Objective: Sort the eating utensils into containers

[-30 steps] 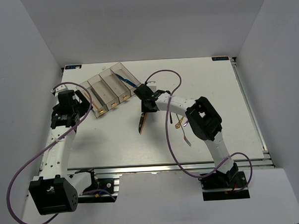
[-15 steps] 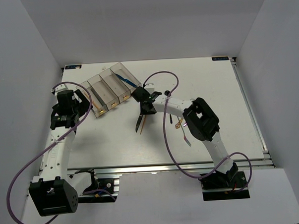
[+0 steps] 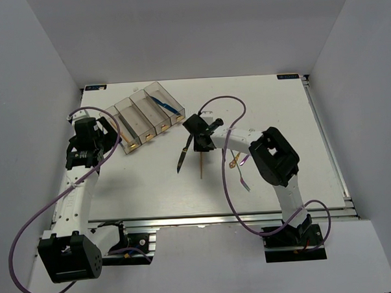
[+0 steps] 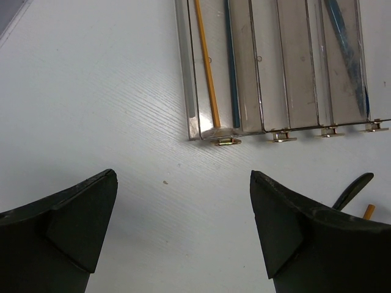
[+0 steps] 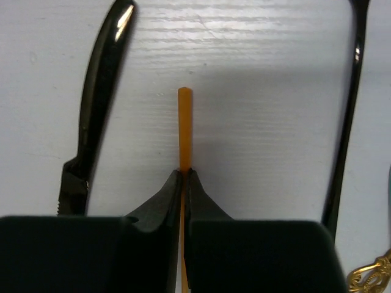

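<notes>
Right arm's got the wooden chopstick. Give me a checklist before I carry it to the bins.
1. right gripper jaws shut on the wooden chopstick: ok.
2. Chopstick lifted off the table: cannot tell.
3. black knife lies apart from the held chopstick: ok.
4. chopstick bin has room beside the stored chopsticks: ok.
5. left gripper open, short of the containers: ok.

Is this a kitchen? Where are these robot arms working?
Not a kitchen; most likely a robot test booth in a lab. Plain white walls box in a white table, a left arm and right arm are bolted to its metal rail, and the right gripper pinches a chopstick.
</notes>
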